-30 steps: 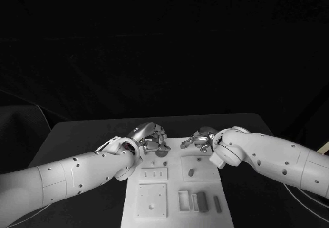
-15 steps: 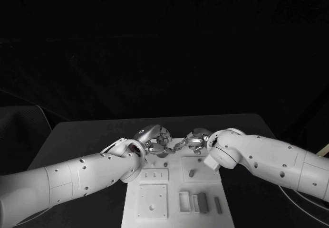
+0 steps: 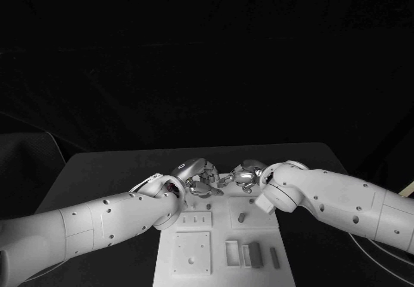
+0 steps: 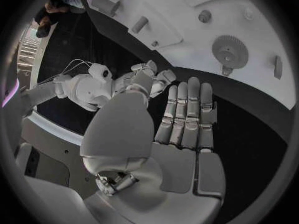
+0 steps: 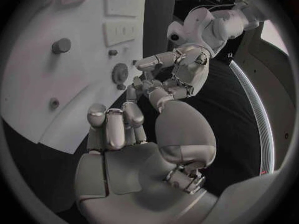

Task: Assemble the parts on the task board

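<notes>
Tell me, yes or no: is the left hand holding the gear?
No. In the left wrist view the left hand has flat, straight fingers holding nothing, and the gear lies apart on the task board.

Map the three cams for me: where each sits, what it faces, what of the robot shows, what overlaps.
Head view: on the robot's head, looking down at the task board; both white arms enter, left hand and right hand nearly meeting at the board's far end.
Left wrist view: behind the left hand, facing the board and its gear; the right hand is opposite.
Right wrist view: behind the right hand, facing the board; the left hand is opposite.
Shared: both wrist views show the gear and the other hand.
</notes>
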You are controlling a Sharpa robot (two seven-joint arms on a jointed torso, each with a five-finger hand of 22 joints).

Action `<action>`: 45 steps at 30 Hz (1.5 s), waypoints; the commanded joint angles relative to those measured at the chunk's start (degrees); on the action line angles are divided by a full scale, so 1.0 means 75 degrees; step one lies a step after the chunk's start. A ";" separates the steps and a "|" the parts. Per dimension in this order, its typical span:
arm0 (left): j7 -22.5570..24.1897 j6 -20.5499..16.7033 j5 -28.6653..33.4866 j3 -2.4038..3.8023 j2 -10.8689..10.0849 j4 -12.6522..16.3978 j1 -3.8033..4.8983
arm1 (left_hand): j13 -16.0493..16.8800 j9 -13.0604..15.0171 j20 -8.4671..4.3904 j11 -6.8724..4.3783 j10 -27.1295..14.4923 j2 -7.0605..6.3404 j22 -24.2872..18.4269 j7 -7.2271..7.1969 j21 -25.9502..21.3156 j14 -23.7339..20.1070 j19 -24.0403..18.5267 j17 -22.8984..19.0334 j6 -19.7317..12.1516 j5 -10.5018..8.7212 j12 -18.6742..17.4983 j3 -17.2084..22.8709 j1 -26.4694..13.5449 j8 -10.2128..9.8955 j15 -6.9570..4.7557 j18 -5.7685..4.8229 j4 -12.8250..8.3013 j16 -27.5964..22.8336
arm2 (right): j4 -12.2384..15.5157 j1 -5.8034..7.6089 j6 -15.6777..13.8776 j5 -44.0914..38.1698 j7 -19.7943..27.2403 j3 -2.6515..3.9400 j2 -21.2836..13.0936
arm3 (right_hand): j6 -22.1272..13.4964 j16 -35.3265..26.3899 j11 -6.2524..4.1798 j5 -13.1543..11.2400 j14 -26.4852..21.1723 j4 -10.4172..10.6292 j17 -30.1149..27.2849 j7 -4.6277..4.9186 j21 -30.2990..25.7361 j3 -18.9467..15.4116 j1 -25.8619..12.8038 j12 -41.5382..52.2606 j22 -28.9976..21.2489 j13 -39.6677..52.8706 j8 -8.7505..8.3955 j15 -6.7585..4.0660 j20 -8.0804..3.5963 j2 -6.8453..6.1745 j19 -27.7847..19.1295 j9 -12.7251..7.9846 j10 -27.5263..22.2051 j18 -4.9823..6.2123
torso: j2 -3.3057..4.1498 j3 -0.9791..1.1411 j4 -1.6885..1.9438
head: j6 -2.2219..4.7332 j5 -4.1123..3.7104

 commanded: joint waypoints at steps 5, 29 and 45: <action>0.0190 0.0082 0.0224 0.0005 0.0042 0.0000 -0.0001 | 0.0021 -0.0019 -0.0062 0.0003 -0.0060 0.0043 0.0033 -0.0016 0.0100 0.0017 0.0035 0.0127 0.0100 0.0013 0.0079 0.0012 -0.0088 0.0052 -0.0022 -0.0102 0.0088 0.0094 | 0.0027 -0.0001 0.0008 0.0069 0.0109 0.0003 0.0022 | 0.0570 0.0259 -0.0034 0.0032 -0.0003 -0.0027 0.0004 0.0503 0.1034 0.0000 0.0051 0.0015 0.0012 -0.0010 0.0021 -0.0026 0.0010 -0.0002 0.0016 0.0009 0.0004 0.0102 | -0.0004 -0.0010 -0.0001 | 0.0021 -0.0009; -0.0011 0.0415 0.0217 0.0007 0.0088 -0.0016 -0.0006 | 0.0031 -0.0103 -0.0158 -0.0020 -0.0029 0.0335 0.0122 -0.0035 0.0282 0.0087 0.0178 0.0617 0.0282 0.0089 0.0306 0.0443 0.0320 0.0094 -0.0090 -0.0078 0.0109 0.0313 | 0.0149 -0.0001 0.0095 0.0082 0.0091 0.0003 0.0033 | 0.0580 0.0260 -0.0033 0.0030 0.0002 -0.0026 0.0006 0.0502 0.1034 0.0000 0.0045 0.0012 0.0015 -0.0013 0.0022 -0.0026 0.0013 -0.0003 0.0017 0.0009 0.0007 0.0102 | 0.0001 -0.0014 -0.0001 | 0.0010 -0.0015; -0.0077 0.0555 0.0196 0.0007 0.0120 -0.0031 -0.0005 | 0.0028 -0.0146 -0.0188 -0.0038 0.0091 0.0577 0.0156 -0.0055 0.0364 0.0107 0.0229 0.0905 0.0470 0.0129 0.0462 0.0827 0.0521 0.0144 -0.0114 -0.0093 0.0156 0.0400 | 0.0165 -0.0001 0.0123 0.0081 0.0081 0.0003 0.0044 | 0.0587 0.0259 -0.0033 0.0030 0.0000 -0.0025 0.0001 0.0502 0.1033 0.0001 0.0042 0.0009 0.0016 -0.0014 0.0023 -0.0026 0.0014 -0.0002 0.0017 0.0009 0.0009 0.0102 | -0.0002 -0.0013 -0.0001 | 0.0001 -0.0011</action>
